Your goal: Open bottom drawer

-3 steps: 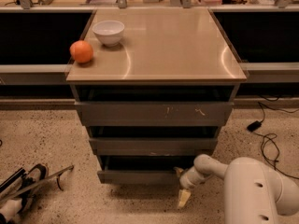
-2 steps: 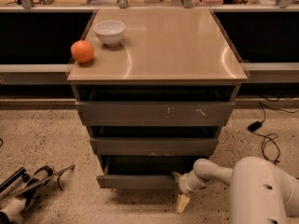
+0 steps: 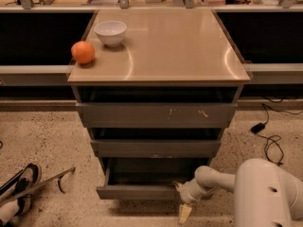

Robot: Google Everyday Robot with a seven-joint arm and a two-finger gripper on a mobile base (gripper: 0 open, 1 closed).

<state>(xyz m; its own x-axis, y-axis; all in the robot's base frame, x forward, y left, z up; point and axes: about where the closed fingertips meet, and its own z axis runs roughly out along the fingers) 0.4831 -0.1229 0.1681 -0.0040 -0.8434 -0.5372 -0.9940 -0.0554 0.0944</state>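
lower centre of frame: narrow grey metal bottom drawer (image 3: 137,191) standing partly out, white gripper (image 3: 182,200) at its front's right end (open or closed, cannot tell).

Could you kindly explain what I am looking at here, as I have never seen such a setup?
This is one camera view, looking down at a grey cabinet with three drawers. The white shape at lower right is a robot's arm; its hand sits at the right end of the bottom drawer, which stands partly pulled out. Whether it grips the front, I cannot tell. On the tan top lie an orange and a white bowl. A shoe and cables lie on the floor.
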